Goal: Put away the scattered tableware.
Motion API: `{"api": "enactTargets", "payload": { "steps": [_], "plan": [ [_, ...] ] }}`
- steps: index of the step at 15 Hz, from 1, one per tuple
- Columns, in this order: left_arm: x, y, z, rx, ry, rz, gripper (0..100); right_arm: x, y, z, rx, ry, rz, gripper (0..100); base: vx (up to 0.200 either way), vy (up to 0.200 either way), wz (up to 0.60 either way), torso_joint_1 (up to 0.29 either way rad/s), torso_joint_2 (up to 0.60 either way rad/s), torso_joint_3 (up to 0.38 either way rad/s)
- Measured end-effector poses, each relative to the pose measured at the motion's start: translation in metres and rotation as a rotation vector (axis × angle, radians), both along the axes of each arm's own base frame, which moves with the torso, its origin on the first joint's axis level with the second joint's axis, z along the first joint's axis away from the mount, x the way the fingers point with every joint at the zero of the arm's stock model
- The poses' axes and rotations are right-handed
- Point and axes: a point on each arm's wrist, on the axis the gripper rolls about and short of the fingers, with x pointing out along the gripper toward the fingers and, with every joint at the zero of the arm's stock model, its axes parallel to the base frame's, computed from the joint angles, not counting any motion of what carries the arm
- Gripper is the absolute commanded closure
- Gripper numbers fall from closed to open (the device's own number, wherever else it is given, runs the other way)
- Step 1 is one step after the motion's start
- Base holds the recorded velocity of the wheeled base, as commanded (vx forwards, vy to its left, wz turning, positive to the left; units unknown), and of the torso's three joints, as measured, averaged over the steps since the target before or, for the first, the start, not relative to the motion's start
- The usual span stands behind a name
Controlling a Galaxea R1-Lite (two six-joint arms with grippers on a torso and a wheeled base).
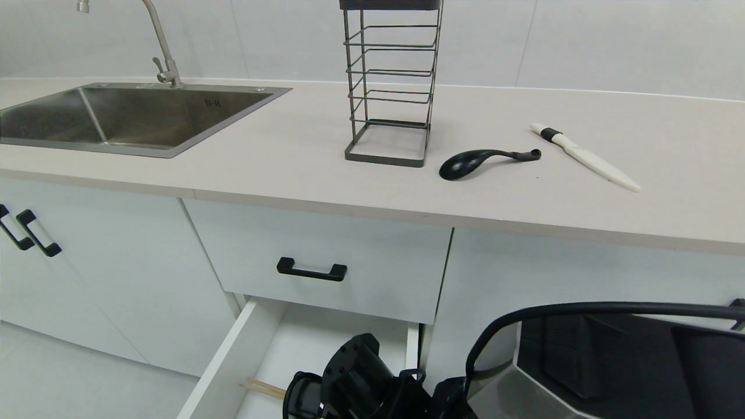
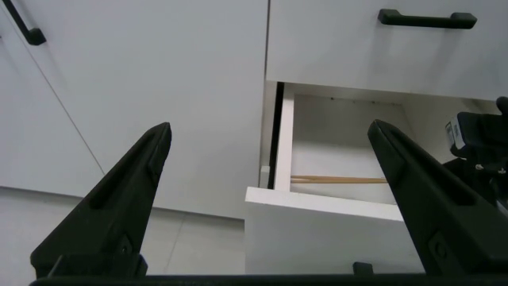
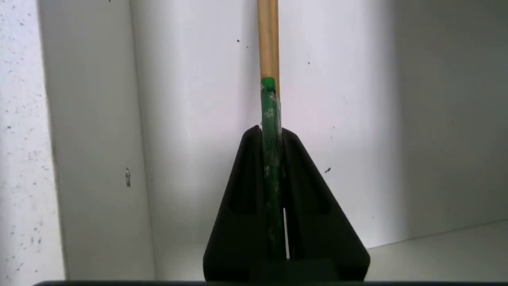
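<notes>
Chopsticks (image 2: 337, 179) sit low in the open drawer (image 1: 224, 355), long axis running left from the right gripper (image 3: 271, 143), which is clamped on one end. Left gripper (image 2: 270, 127) hangs spread and empty just left of the drawer. Farther off, spoon (image 1: 474, 163) and knife (image 1: 585, 157) lie on the counter (image 1: 291, 163), nearer the right arm.

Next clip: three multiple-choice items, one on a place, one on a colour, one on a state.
1. The black spoon lies: A in the sink; B on the counter beside the rack; C in the drawer.
2. The end of the stick in the right gripper is: A red; B green; C blue.
3. The left gripper is: A open; B shut on a cup; C shut on a plate.
B, it rests right of the rack; B, green shows in its grip; A, its fingers stand apart.
</notes>
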Motion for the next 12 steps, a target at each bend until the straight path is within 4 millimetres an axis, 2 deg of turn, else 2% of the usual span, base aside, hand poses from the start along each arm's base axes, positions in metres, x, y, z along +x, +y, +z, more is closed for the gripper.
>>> {"api": "enactTargets", "payload": {
  "steps": [7,12],
  "plan": [
    [0.000,0.000,0.000,0.000,0.000,0.000,0,0.037,-0.004,0.003,0.021,-0.051,-0.111,100,0.000,0.000,0.00,0.000,0.00,0.000],
    [0.000,0.000,0.000,0.000,0.000,0.000,0,0.045,-0.003,-0.005,0.017,-0.051,-0.127,100,0.000,0.000,0.00,0.000,0.00,0.000]
  ]
}}
